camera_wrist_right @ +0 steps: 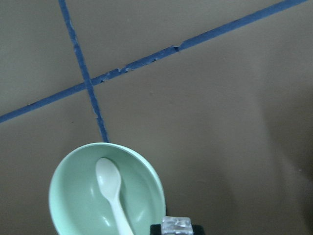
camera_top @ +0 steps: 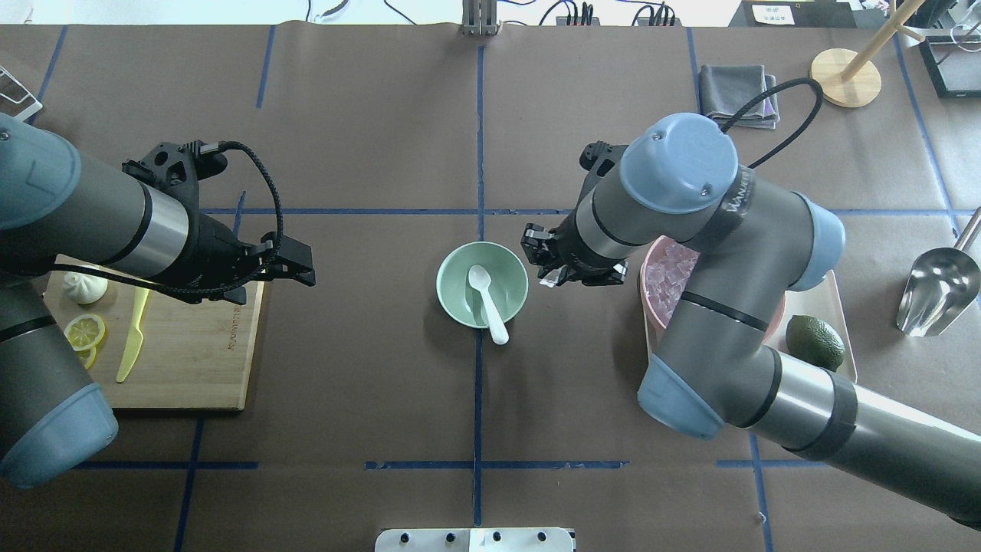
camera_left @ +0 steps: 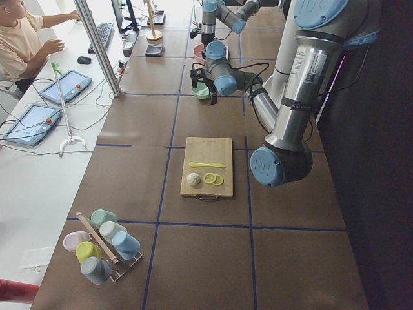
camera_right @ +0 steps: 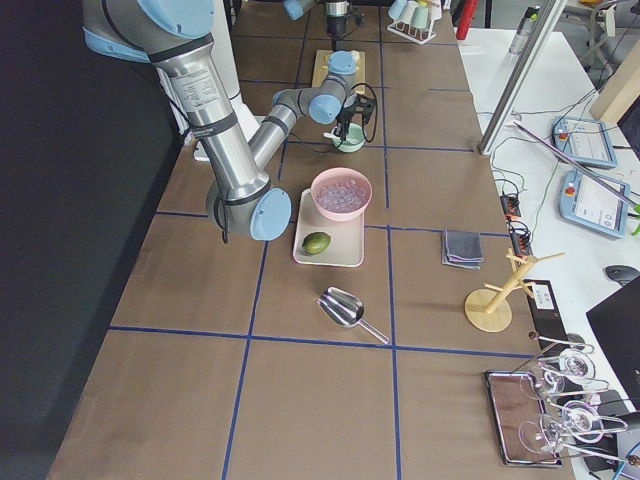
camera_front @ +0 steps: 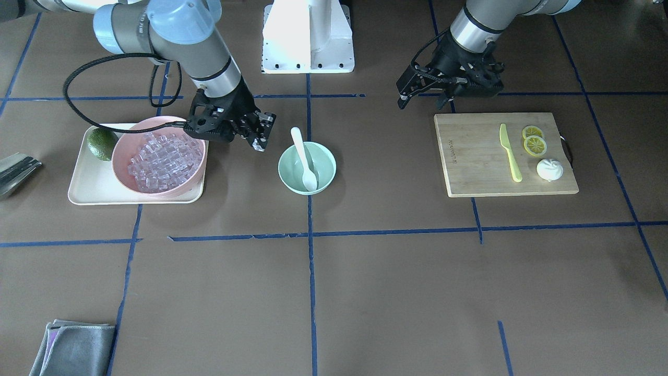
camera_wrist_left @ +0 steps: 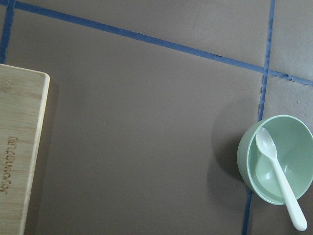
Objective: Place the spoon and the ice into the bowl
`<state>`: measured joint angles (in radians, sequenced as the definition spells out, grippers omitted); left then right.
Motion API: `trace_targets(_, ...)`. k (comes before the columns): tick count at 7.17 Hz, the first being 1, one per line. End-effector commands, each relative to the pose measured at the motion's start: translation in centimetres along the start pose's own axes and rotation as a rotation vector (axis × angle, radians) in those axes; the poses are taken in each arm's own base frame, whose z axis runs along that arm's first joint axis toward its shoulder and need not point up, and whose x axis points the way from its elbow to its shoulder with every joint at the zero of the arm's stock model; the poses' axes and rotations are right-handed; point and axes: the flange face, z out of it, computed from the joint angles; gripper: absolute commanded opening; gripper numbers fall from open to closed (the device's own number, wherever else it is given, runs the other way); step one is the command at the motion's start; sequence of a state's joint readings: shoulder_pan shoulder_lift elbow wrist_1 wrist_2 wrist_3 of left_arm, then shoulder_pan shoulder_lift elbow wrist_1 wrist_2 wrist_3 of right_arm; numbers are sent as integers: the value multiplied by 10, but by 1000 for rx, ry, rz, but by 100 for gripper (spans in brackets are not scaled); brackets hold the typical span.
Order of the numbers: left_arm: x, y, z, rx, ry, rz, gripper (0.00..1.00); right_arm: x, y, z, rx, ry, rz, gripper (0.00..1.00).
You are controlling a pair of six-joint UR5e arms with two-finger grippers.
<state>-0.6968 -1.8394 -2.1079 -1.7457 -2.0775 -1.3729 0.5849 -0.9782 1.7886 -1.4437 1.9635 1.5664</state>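
In the front-facing view the mint-green bowl [camera_front: 286,176] is seen near the middle of the table [camera_front: 365,292]. The spoon [camera_front: 302,156] is laid in it, scoop down inside and handle propped over the rim on the robot's side. The right pincer [camera_front: 259,141] is held just beside the bowl, between it and the pink bowl [camera_front: 119,156]. That bowl is filled with clear cubes [camera_front: 162,159] and is set on a tray [camera_front: 83,190] with an avocado [camera_front: 102,143]. The left pincer [camera_front: 403,96] is hung off a corner of the cutting board [camera_front: 469,167], its jaws parted around nothing. A yellow knife [camera_front: 509,151] is laid on the board.

From overhead, one ice cube [camera_top: 549,281] is seen pinched at the right pincer's tips, just outside the bowl's rim.

In the exterior left view the bowl is shown far off beneath the far arm, too small for the pincers to be judged. In the exterior right view it is found beyond the pink bowl and tray, again too small for detail.

In the left wrist view the bowl and spoon are shown at the lower right, with the board's edge at the left.

In the right wrist view the cube is gripped between dark pads at the bottom edge, just beside the bowl's rim, and the spoon is seen inside the bowl.
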Motion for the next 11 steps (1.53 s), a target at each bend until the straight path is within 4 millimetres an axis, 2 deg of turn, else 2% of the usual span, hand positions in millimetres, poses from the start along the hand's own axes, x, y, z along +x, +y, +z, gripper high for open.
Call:
trace_targets(1, -5, -1, 0, 1, -7, -5, 99, -35, -2, 29, 7, -46, 43, 2)
trace_targets(3, -6, -1, 1, 2, -10, -7, 99, -39, 3, 38, 0, -44, 34, 5)
trace_targets(4, -6, -1, 1, 2, -10, -8, 99, -42, 5, 40, -4, -44, 30, 17)
trace_targets(5, -5, -1, 1, 3, -8, -7, 99, -43, 6, 42, -5, -41, 28, 43)
trace_targets(6, -5, -1, 1, 4, -9, -7, 99, -43, 7, 43, -7, -40, 27, 66)
trace_targets(7, -5, 0, 0, 3, -8, -6, 99, -43, 8, 44, -8, -40, 24, 73)
trace_targets(9, -7, -3, 0, 11, -12, -10, 99, -44, 9, 38, -14, -50, 19, 99)
trace_targets(10, -20, -12, -5, 25, -24, -31, 99, -19, -3, 18, -6, -63, 31, 99)
trace_targets(11, -43, -20, -10, 39, -51, -14, 99, 35, -24, -10, -22, -56, 60, 99)
